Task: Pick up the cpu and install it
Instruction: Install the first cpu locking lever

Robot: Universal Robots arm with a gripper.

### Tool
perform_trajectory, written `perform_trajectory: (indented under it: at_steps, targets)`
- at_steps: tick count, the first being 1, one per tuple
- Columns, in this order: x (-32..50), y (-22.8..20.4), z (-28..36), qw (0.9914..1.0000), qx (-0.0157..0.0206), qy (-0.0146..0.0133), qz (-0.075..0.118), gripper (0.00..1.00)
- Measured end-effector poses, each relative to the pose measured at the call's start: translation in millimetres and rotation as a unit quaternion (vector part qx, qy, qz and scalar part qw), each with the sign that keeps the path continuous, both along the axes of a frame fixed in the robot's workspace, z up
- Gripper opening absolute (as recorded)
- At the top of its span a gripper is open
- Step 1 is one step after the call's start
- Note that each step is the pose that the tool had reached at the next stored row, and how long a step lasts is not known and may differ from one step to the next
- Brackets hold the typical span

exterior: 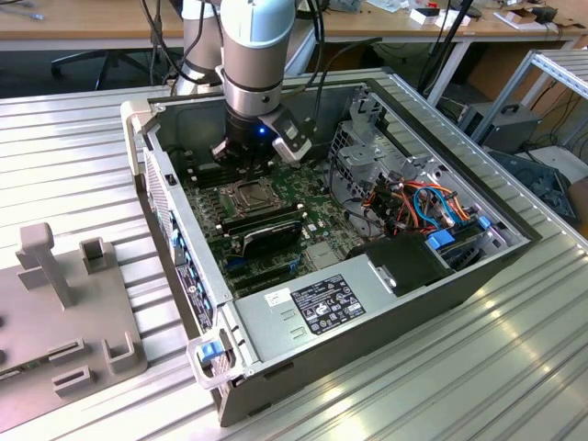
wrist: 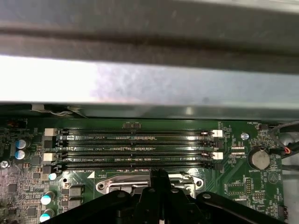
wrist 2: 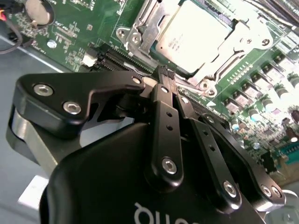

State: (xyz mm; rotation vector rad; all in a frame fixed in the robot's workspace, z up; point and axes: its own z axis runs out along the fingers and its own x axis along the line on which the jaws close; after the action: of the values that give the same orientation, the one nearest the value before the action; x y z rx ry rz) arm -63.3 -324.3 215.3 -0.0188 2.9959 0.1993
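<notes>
The cpu (wrist 2: 194, 37) lies seated in its socket on the green motherboard (wrist 2: 79, 28), its dull silver top showing just beyond the fingertips of the gripper (wrist 2: 163, 74), which are pressed together and hold nothing. A shiny retention frame (wrist 2: 140, 28) borders the chip (lying flat around it). Past the gripper (wrist: 159, 175), empty memory slots (wrist: 135, 149) run crosswise inside the computer case (exterior: 367, 331).

The exterior view looks down at an angle from well back on the open computer case (exterior: 367, 303). Both wrist views sit close above its motherboard (wrist 2: 261, 84) (wrist: 140, 126), looking past the gripper (wrist 2: 164, 77) (wrist: 160, 175); both share the socket area.
</notes>
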Motion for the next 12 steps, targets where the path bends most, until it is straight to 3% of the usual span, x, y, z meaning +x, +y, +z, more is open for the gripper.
perform_trajectory:
  at_steps: [2,7,12]
  targets:
    - [0.0,0.0,5.8,1.0,-0.0001,-0.0002,0.0,0.11]
    - [-2.8,-0.1,6.5,1.0,-0.0001,-0.0013,0.0,0.11]
    - [-15.8,0.8,6.6,0.99997,-0.0001,-0.0075,0.0,0.11]
